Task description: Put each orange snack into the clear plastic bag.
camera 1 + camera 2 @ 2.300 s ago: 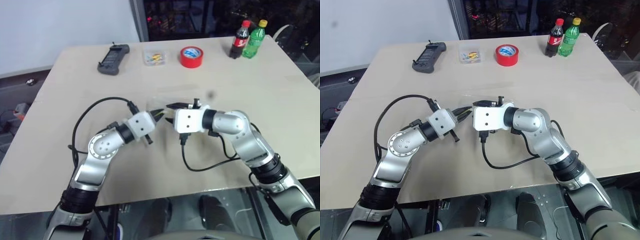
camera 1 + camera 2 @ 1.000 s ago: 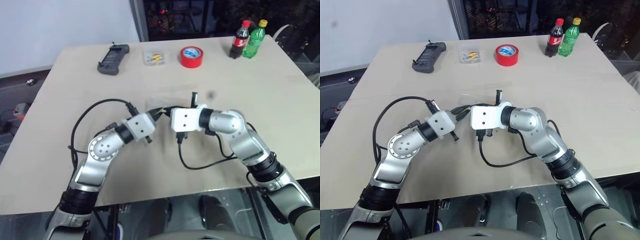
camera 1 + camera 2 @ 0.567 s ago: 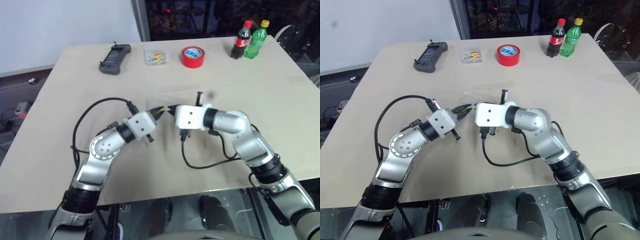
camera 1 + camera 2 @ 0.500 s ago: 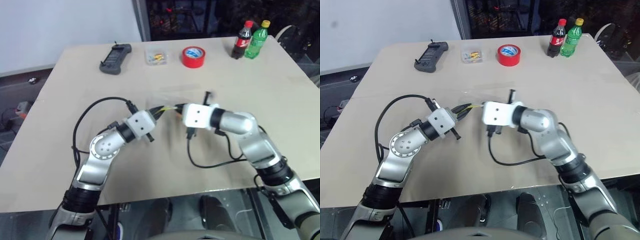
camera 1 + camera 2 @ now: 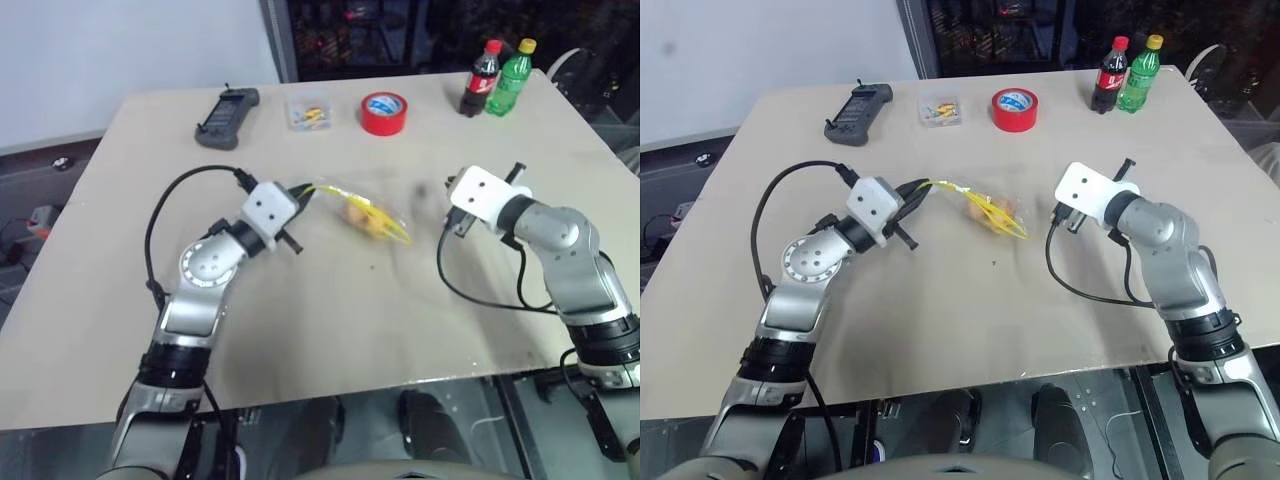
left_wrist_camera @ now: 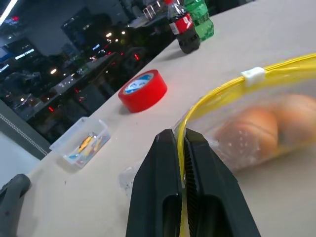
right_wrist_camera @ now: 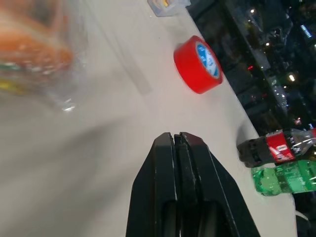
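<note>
Your left gripper (image 6: 180,143) has its jaws pinched tight on the yellow zip strip of the bag (image 5: 368,215), holding one end up off the table (image 5: 300,340) while the rest sags toward the middle. Both snacks (image 6: 261,129) sit inside, side by side against the clear film, with the white slider (image 6: 253,75) part-way along the strip. Your right gripper (image 7: 176,140) is closed on nothing, well off to the right of the bag, pointing left and a little back, between the bag and the red tape (image 7: 197,64).

The risks from here, as a judgement:

- The whole bag hangs from one thin pinch on the strip. A quick swing or lift could slip the strip out of the jaws and drop the bag.
- I can't tell whether the mouth is sealed past the slider (the far end is not clear). If it gapes, tipping that end down could roll a snack back out onto the table.
- Dragging the sagging end across the table could snag the film and twist the grip.
- Bringing the right arm back in fast could knock the bag or foul its own cable.
</note>
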{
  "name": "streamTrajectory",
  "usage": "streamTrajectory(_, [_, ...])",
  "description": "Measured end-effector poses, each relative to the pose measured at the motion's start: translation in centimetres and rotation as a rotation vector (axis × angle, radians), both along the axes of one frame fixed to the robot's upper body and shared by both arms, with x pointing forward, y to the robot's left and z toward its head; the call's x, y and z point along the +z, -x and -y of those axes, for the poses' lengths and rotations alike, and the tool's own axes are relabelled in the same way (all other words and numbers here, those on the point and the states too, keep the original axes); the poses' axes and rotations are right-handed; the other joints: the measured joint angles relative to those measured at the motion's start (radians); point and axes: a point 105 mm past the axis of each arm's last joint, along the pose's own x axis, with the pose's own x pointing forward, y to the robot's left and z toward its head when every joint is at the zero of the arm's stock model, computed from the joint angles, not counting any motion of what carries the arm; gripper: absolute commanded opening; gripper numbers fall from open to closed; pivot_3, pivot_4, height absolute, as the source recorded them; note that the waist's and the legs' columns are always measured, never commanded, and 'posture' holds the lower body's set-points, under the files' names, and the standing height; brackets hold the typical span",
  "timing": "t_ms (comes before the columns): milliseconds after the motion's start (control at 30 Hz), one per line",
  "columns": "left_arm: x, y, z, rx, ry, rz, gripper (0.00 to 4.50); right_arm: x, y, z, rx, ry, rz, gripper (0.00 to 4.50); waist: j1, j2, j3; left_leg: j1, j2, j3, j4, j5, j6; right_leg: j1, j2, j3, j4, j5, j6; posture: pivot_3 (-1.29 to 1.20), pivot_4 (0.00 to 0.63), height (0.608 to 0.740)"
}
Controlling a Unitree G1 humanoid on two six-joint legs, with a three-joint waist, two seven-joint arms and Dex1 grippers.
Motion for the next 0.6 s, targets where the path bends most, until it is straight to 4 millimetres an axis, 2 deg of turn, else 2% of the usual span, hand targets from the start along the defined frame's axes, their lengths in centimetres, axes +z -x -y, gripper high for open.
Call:
streamTrajectory(67, [0.4, -0.4, 0.1, 0.002, 0.006, 0.006, 0.00, 0.3, 0.4, -0.7, 0.059, -0.030, -0.036, 0.10, 0.000, 0.000, 0.000, 0.000, 0.000, 0.000, 0.000, 0.001, -0.001, 0.000, 0.000, 0.000, -0.001, 0.000, 0.000, 0.00, 0.150, 0.740])
streamTrajectory(100, [0.6, -0.5, 0.2, 0.001, 0.006, 0.011, 0.00, 0.4, 1.0, -1.5, 0.113, -0.055, -0.069, 0.62, -0.001, 0.000, 0.000, -0.001, 0.000, -0.001, 0.000, 0.001, -0.001, 0.000, 0.000, 0.000, -0.002, 0.000, 0.000, 0.00, 0.150, 0.740])
streamTrajectory(167, [0.7, -0.5, 0.3, -0.001, 0.000, 0.017, 0.00, 1.1, 1.9, -3.4, 0.195, -0.117, -0.090, 1.36, -0.007, 0.000, 0.000, -0.001, 0.001, -0.001, -0.001, 0.001, -0.001, 0.000, 0.000, 0.001, -0.002, 0.000, 0.000, 0.00, 0.150, 0.740])
streamTrajectory(200, [0.6, -0.5, 0.4, -0.005, -0.009, 0.018, 0.00, 1.6, 2.3, -4.4, 0.230, -0.149, -0.088, 1.43, -0.009, 0.000, 0.000, -0.001, 0.001, -0.001, -0.001, 0.001, -0.001, 0.000, 0.000, 0.001, -0.002, 0.000, 0.000, 0.00, 0.150, 0.740])
streamTrajectory(233, [0.3, -0.4, 0.6, -0.012, -0.020, 0.019, 0.00, 2.3, 3.0, -6.3, 0.291, -0.185, -0.084, 1.43, -0.011, 0.000, 0.000, -0.001, 0.001, -0.002, -0.001, 0.001, -0.001, 0.000, 0.000, 0.001, -0.002, 0.000, 0.000, 0.00, 0.150, 0.740])
streamTrajectory(267, [0.2, -0.4, 0.7, -0.014, -0.021, 0.018, 0.00, 2.5, 3.2, -6.7, 0.307, -0.189, -0.083, 1.43, -0.011, 0.000, 0.000, -0.001, 0.001, -0.002, -0.001, 0.001, -0.001, 0.000, 0.000, 0.000, -0.002, 0.000, 0.000, 0.00, 0.150, 0.740])
streamTrajectory(367, [-0.1, -0.1, 0.7, -0.015, -0.031, 0.020, 0.00, 2.7, 3.8, -9.9, 0.380, -0.249, -0.127, 1.43, -0.012, 0.000, 0.000, -0.001, 0.000, -0.002, -0.001, 0.001, -0.001, 0.000, 0.000, 0.000, -0.002, 0.000, 0.000, 0.00, 0.150, 0.740])
streamTrajectory(433, [0.0, 0.1, 0.9, -0.023, -0.040, 0.034, 0.00, 2.4, 4.1, -11.1, 0.399, -0.256, -0.151, 1.43, -0.009, 0.000, 0.000, -0.001, 0.000, -0.003, -0.001, 0.001, -0.001, 0.000, 0.000, 0.000, -0.002, 0.000, 0.000, 0.00, 0.150, 0.740])
streamTrajectory(600, [-0.3, 0.6, 1.1, -0.028, -0.056, 0.041, 0.00, 1.5, 3.7, -12.4, 0.398, -0.270, -0.220, 1.43, -0.002, 0.000, 0.000, -0.001, 0.000, -0.003, -0.001, 0.001, -0.002, 0.000, 0.000, 0.000, -0.002, 0.000, 0.000, 0.00, 0.150, 0.740])
